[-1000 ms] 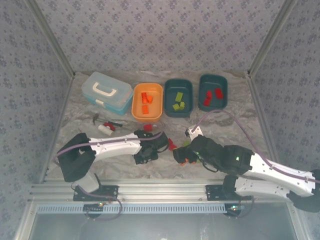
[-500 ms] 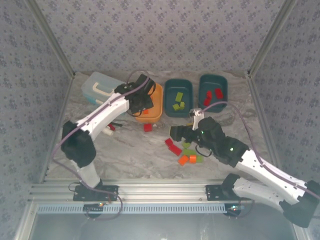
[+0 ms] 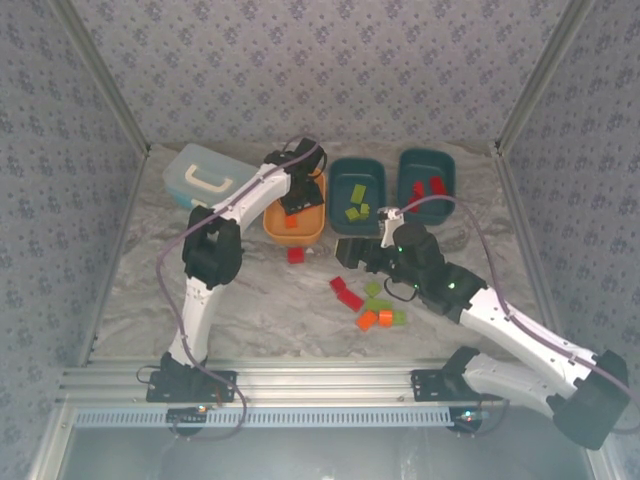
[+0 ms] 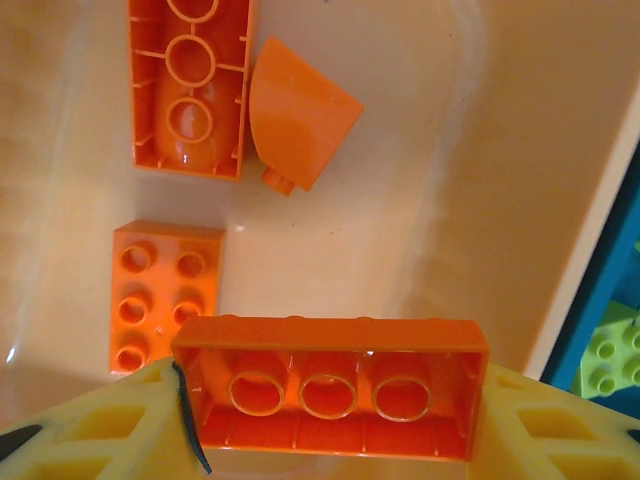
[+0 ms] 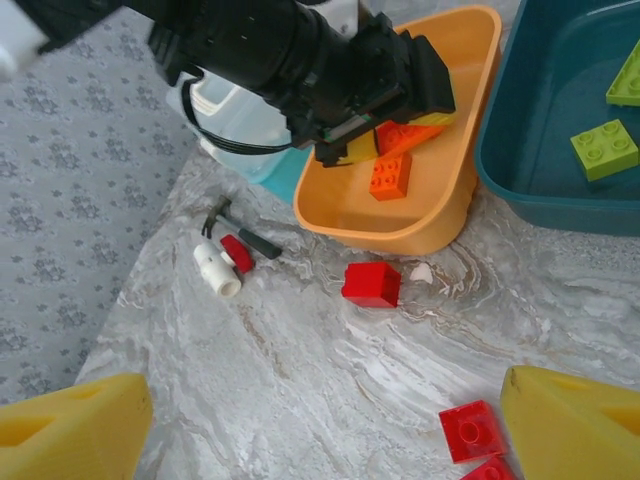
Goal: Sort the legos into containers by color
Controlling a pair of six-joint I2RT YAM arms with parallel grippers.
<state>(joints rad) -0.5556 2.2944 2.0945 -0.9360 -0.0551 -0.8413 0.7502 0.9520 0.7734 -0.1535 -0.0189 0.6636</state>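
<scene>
My left gripper [image 4: 330, 400] is shut on a long orange lego [image 4: 330, 375], held underside up low inside the orange container [image 3: 270, 222]. Below it lie three more orange legos [image 4: 163, 293]. In the right wrist view the left gripper [image 5: 395, 130] hangs over that orange container [image 5: 400, 225]. My right gripper [image 3: 346, 252] stands open and holds nothing, high above the table with its fingers [image 5: 70, 435] wide apart. A red lego [image 5: 372, 284] lies ahead of it and two red ones [image 5: 470, 430] by its right finger. Green legos [image 3: 356, 211] are in the middle teal container [image 3: 335, 195], red ones [image 3: 436, 185] in the right teal container [image 3: 450, 180].
A loose pile of red, green and orange legos [image 3: 372, 305] lies mid-table beside the right arm. A light blue case [image 3: 205, 180] stands at the back left. A small toy hammer [image 5: 240, 235] and a white cylinder [image 5: 217, 270] lie left of the orange container.
The left arm swung from mid-table up to the orange container, carrying the orange lego. The right gripper drew back from the pile toward the containers, staying open.
</scene>
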